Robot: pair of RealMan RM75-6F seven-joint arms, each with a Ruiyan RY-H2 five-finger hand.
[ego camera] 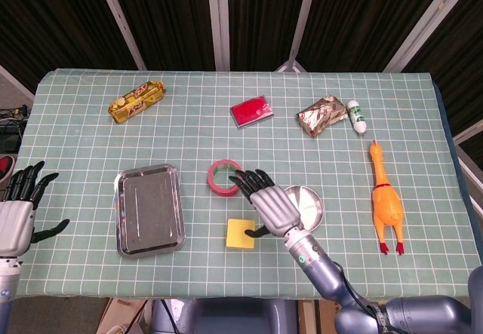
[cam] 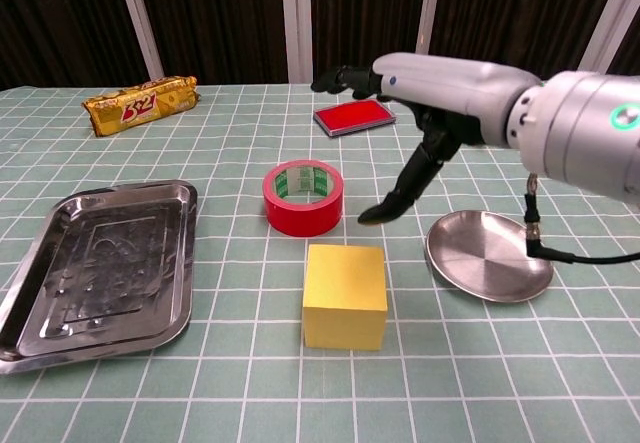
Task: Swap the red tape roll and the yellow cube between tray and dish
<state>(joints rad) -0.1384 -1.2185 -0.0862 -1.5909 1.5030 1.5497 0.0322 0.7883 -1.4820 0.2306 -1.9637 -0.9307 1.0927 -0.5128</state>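
Neither item sits where the swap wants it. The yellow cube [cam: 345,295] rests flat on the bench [ego camera: 90,93], between the tray [ego camera: 149,209] and the dish [cam: 489,256] and touching neither. The red tape roll [cam: 302,197] lies on the bench just behind the cube, also outside both. Tray and dish each look bare. So both placements are left to do: judging by the task, one item goes into the tray and the other into the dish, though which goes where cannot be told from this layout alone.

The right hand [cam: 425,93] hangs above the bench over the space between tape roll and dish, fingers spread and holding nothing. The left hand [ego camera: 19,209] waits off the bench's left edge, fingers apart and likewise holding nothing, as far as the head view shows.

Further back lie a gold snack packet [ego camera: 136,100], a flat red case [ego camera: 250,111], a crumpled foil packet [ego camera: 320,114] and a small white bottle [ego camera: 357,116]; a rubber chicken [ego camera: 386,202] lies right of the dish. None of these blocks the way from cube or tape to either container.
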